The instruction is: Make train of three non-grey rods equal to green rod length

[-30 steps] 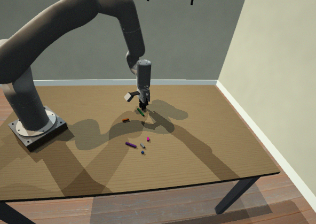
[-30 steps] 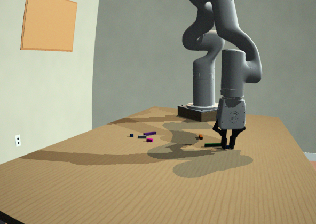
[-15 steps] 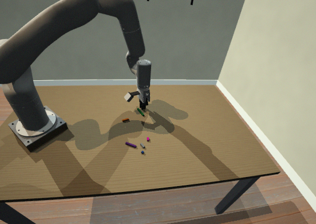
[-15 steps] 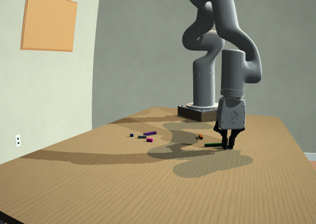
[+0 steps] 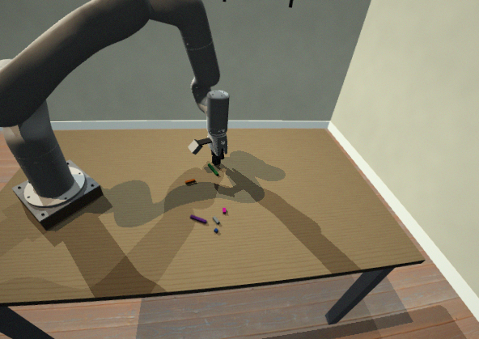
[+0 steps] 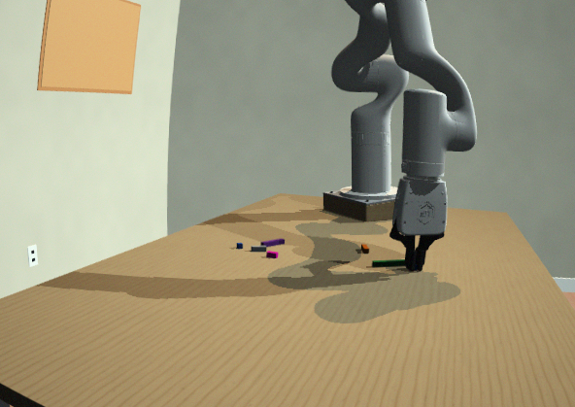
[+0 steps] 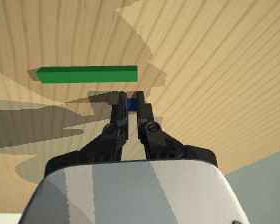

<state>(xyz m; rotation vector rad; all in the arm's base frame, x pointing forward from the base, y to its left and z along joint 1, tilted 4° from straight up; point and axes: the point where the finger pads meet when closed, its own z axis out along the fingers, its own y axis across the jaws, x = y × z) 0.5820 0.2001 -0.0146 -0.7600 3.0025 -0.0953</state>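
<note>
My gripper (image 5: 217, 163) (image 6: 415, 268) (image 7: 132, 102) is shut on a small blue rod (image 7: 132, 104), low at the table, close beside one end of the green rod (image 5: 213, 169) (image 6: 388, 263) (image 7: 88, 75). The green rod lies flat. An orange rod (image 5: 190, 181) (image 6: 365, 249) lies apart, nearer the arm's base. A purple rod (image 5: 198, 219) (image 6: 273, 243), a magenta rod (image 5: 224, 210) (image 6: 272, 254) and a second blue rod (image 5: 216, 230) (image 6: 239, 246) lie separately in a loose group. The held rod is hidden in the top and exterior views.
A grey rod (image 5: 216, 220) (image 6: 258, 249) lies between the magenta rod and the second blue rod in the top view. The arm's base (image 5: 73, 200) (image 6: 356, 209) stands on the table (image 5: 283, 230) (image 6: 291, 355). Arm shadows cross the table top.
</note>
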